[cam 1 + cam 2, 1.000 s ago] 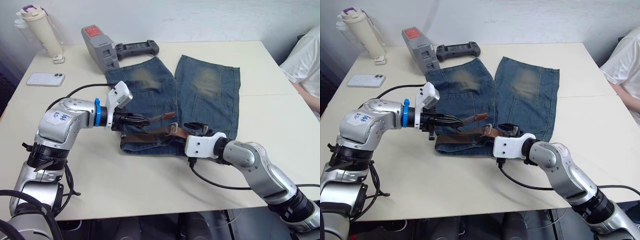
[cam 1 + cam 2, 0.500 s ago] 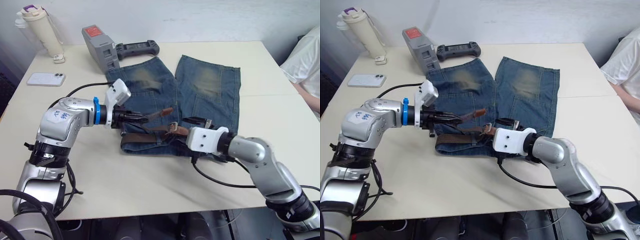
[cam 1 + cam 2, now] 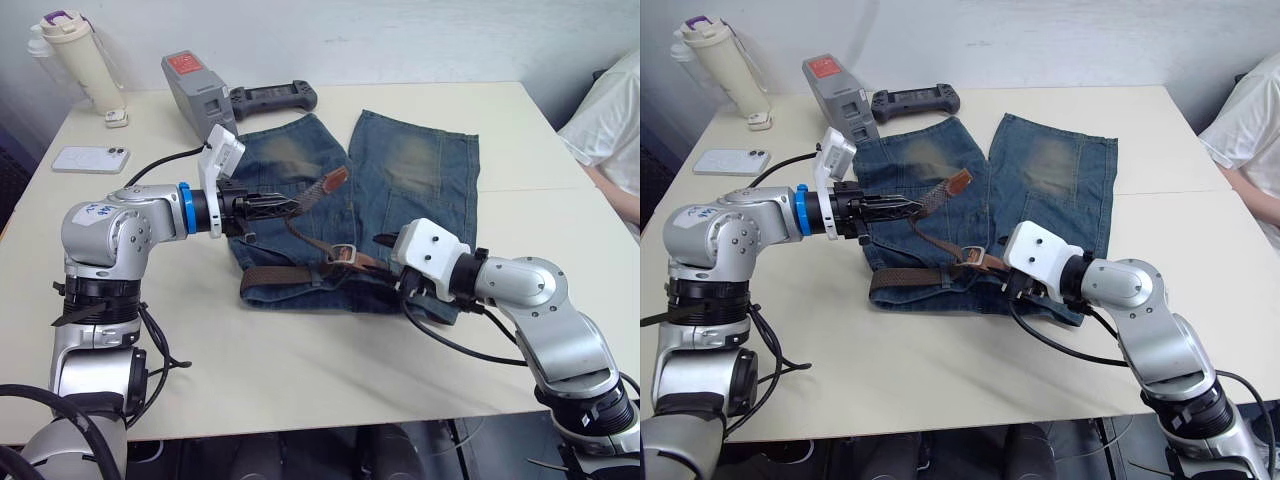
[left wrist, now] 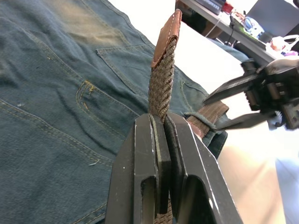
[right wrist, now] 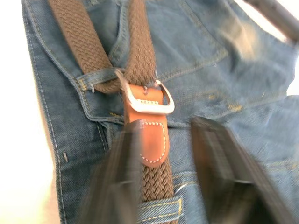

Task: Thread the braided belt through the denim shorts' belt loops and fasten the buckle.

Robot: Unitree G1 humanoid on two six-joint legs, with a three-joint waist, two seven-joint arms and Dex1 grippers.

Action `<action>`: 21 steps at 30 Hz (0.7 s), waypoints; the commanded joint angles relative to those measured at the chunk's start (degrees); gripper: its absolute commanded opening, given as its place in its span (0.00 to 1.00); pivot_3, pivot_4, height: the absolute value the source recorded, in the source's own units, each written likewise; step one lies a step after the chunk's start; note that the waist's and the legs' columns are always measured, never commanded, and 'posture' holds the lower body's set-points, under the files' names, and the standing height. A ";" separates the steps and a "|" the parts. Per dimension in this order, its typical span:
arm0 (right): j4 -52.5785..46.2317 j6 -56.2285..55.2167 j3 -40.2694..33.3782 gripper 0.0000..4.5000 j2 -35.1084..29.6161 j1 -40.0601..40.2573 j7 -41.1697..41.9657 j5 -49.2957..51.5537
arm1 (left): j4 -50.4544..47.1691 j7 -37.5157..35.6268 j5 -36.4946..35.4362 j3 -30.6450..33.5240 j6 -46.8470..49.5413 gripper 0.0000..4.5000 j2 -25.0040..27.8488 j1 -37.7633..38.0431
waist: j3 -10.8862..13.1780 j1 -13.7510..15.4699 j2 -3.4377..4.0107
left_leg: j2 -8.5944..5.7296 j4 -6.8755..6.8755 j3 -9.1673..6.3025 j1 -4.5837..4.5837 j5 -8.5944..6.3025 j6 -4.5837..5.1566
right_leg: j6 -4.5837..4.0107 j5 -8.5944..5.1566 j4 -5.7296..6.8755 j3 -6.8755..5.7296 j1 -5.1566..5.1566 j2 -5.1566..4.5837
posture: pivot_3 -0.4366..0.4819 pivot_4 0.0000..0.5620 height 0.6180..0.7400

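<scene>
The denim shorts [image 3: 410, 170] lie flat on the table, waistband toward me. The braided belt [image 3: 275, 275] runs along the waistband and passes under a belt loop [image 5: 93, 81]. My left gripper [image 4: 160, 116] is shut on the belt close to its tan tip [image 3: 335, 180] and holds it raised over the shorts' left leg. From there the belt slopes down to the silver buckle [image 5: 149, 100] on its tan leather end. My right gripper [image 5: 166, 123] hovers right at the buckle with its fingers apart and blurred; the leather tab lies partly under one finger.
At the table's far left are a white phone [image 3: 90, 158], a cream bottle [image 3: 80, 60], a grey device [image 3: 200, 95] and a black controller [image 3: 272, 97]. A person in a white shirt [image 3: 615, 130] sits at the right edge.
My left gripper has lifted the belt's tip end up and back, the strap still hanging slack. My right gripper has risen a little, staying by the buckle.
</scene>
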 commanded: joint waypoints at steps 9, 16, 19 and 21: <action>4.21 4.11 -5.33 0.01 4.13 -6.22 -2.32 10.59 | -4.38 2.15 -3.43 1.95 1.08 0.00 -0.86 -0.70 | 0.00 0.00 0.00 | 0.00 -0.02 0.00 0.00 0.00 0.00 | 0.00 0.00 0.01 0.03 -0.02 0.00 | 0.48 0.27 1.00; 13.53 -2.52 -0.84 0.01 9.09 -1.83 -3.02 10.07 | -6.67 1.74 -5.52 0.35 2.36 0.00 -2.31 0.28 | -0.02 -0.06 -0.03 | 0.00 -0.03 0.01 0.01 0.00 0.00 | 0.00 0.00 0.03 0.06 -0.02 0.01 | 0.48 0.27 1.00; 15.56 -4.26 0.10 0.01 9.37 -0.18 -3.08 9.77 | -5.84 2.77 -6.27 1.42 2.57 0.00 -2.98 -0.46 | -0.02 -0.06 -0.03 | 0.00 -0.02 0.03 0.00 0.00 0.00 | 0.00 0.00 0.04 0.10 -0.04 0.01 | 0.48 0.27 1.00; 16.82 -5.54 1.52 0.01 8.76 1.42 -2.94 8.72 | -5.39 3.60 -7.27 2.55 3.24 0.00 -3.88 -1.02 | -0.02 -0.05 -0.03 | 0.00 0.00 0.03 0.02 0.00 0.00 | 0.00 0.00 0.06 0.11 -0.03 0.01 | 0.48 0.27 1.00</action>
